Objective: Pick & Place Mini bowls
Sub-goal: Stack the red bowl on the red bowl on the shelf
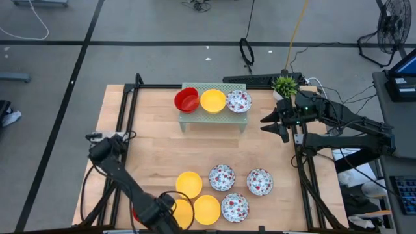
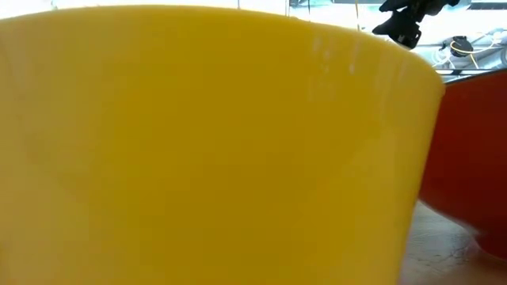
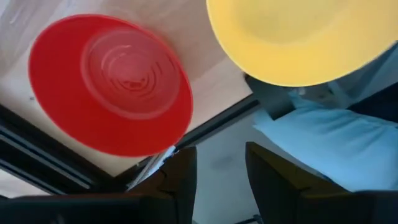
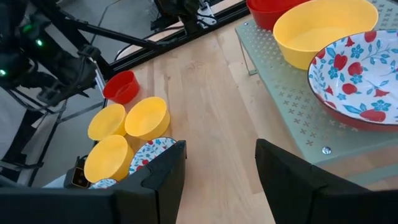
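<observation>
Three mini bowls sit on the pale green rack point(image 1: 213, 112): a red one point(image 1: 186, 99), a yellow one point(image 1: 212, 101) and a floral one point(image 1: 238, 101). Near the table's near edge lie three yellow bowls point(image 1: 189, 184) and three floral bowls point(image 1: 221, 177). Another red bowl point(image 3: 109, 84) rests on the table at the near edge, next to a yellow bowl point(image 3: 298, 37). My left gripper point(image 3: 221, 168) is open over the near edge, just beside this red bowl. My right gripper point(image 4: 221, 168) is open, off the rack's right end point(image 4: 323, 149).
A small green plant point(image 1: 285, 84) stands at the far right corner. Black frame rails point(image 1: 127, 123) run along the table's left and right sides. Bare wood point(image 1: 195, 153) lies between the rack and the bowls. In the low view a yellow bowl point(image 2: 206, 150) fills the picture.
</observation>
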You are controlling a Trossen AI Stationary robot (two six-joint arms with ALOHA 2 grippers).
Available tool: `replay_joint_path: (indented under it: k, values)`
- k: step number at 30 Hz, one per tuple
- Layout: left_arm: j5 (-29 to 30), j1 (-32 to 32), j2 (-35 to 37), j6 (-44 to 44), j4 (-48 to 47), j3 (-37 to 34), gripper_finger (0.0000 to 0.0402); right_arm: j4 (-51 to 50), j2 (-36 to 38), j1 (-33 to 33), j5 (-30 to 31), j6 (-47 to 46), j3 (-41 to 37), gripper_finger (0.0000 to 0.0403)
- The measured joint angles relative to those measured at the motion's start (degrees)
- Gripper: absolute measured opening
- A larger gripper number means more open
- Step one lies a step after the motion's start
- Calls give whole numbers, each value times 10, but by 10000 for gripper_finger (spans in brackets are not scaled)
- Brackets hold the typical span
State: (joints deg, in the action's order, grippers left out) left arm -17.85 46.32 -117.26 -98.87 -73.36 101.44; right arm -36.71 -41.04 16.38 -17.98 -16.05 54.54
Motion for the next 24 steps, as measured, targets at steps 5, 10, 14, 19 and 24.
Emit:
replay_joint_path:
  k: [5,10,14,19,24]
  values:
    - [36,19,-15,43,-1,0,141,0,0,0,-1,-12,0,183]
    - [73,22,-16,51,-18,-8,141,0,0,0,0,-13,0,183]
    - [60,14,-17,66,-17,-36,141,0,0,0,0,-13,0,183]
    - [25,5,-17,87,13,-80,141,0,0,0,0,-30,0,183]
    - [23,1,-17,97,36,-92,140,0,0,0,1,-30,0,183]
